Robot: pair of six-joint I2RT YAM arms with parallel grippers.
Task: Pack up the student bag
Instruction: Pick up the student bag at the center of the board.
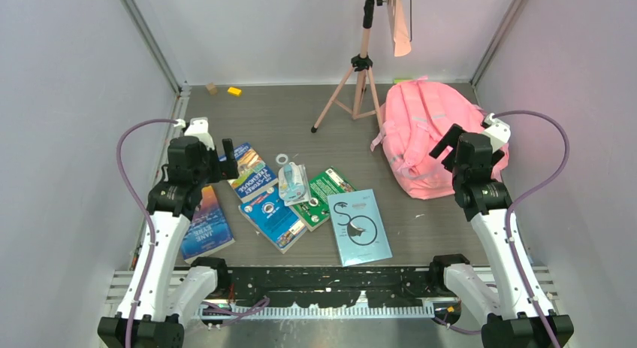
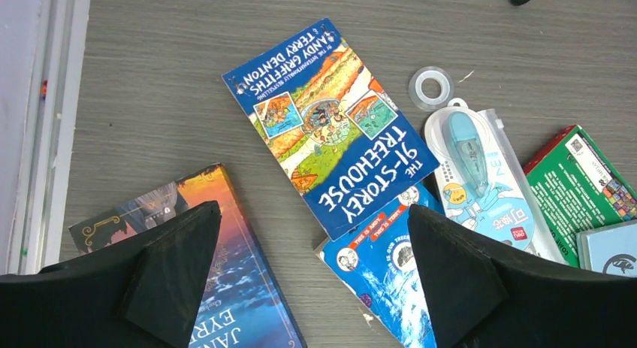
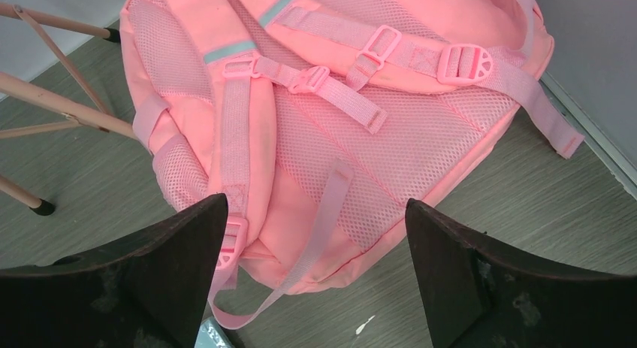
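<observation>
The student bag (image 1: 421, 134), bright pink, lies at the back right with its mesh back panel and shoulder straps (image 3: 338, 122) facing up. My right gripper (image 1: 462, 137) hovers open over the bag's near end (image 3: 315, 203), holding nothing. My left gripper (image 1: 218, 149) is open above the spread of books, between a Jane Eyre book (image 2: 225, 288) and a blue book (image 2: 390, 265). A Treehouse book (image 2: 330, 126) lies just ahead of it. A correction-tape packet (image 2: 473, 167), a clear tape ring (image 2: 431, 86), a green book (image 2: 578, 183) and a pale blue booklet (image 1: 360, 226) lie nearby.
A pink tripod (image 1: 362, 62) stands at the back centre beside the bag, with a pink cloth (image 1: 402, 21) hanging from its top. A yellow block (image 1: 234, 91) and a wooden block (image 1: 212, 88) sit at the back left. Grey walls close in three sides.
</observation>
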